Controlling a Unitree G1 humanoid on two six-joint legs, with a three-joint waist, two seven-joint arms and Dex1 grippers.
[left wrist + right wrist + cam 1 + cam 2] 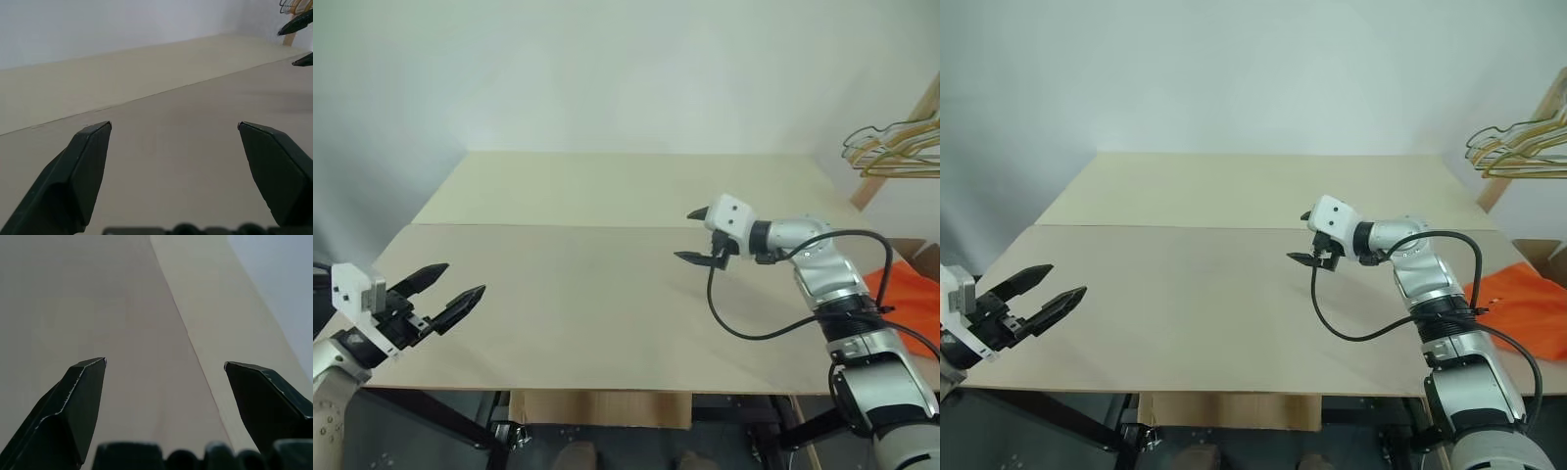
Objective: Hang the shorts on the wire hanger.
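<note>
1. Right eye view showed the shorts (1520, 299), bright orange, lying at the far right edge of the table (1185, 294), partly past the side of it and behind the right arm.
2. I could not pick out one grey wire hanger by itself. A bunch of gold and dark hangers (1518, 149) hung on a wooden bar off the right side, well apart from the shorts.
3. The right gripper (1304, 236) was wide open and held nothing. It hung above the middle of the table and pointed left, away from the shorts.
4. The left gripper (1041, 292) was also wide open and held nothing, near the left front corner of the table.
5. What could go wrong, I think: the shorts lay so close to the edge that a push might slide them off. The right arm's black cable (1371, 328) looped near them and might catch the cloth.
6. The bunched hangers might tangle, so pulling one could drag the others.
7. The table top had lots of open room in the middle and at the back for moving.
</note>
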